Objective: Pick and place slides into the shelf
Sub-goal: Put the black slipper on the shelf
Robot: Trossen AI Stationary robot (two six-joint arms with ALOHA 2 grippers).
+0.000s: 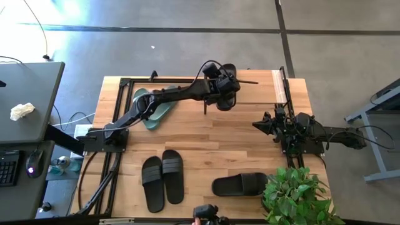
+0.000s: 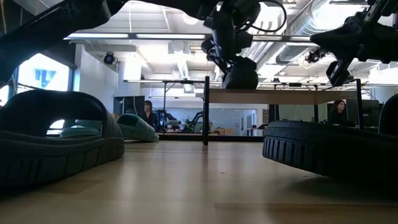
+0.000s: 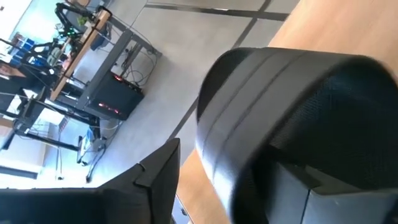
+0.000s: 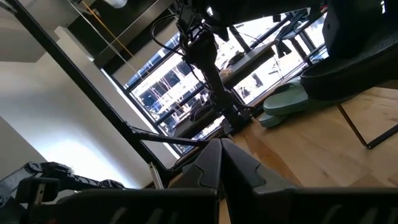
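Left gripper [image 1: 226,94], at twelve o'clock over the shelf [image 1: 262,78], hides a black slide [image 3: 298,118]; fingers apparently parted, grip unclear. Right gripper [image 4: 219,155] pressed together.

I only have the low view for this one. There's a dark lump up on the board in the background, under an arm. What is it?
Observer: From above it is a black slide on the shelf's wooden top board, with the left tool right at it.
Operator: How many slides are on the table itself?
Observer: Five: a sage-green pair partly under the left arm, a black pair side by side, and a single black slide beside a potted plant.
Operator: And the right arm?
Observer: The right tool is shut and waits over the table's right side.
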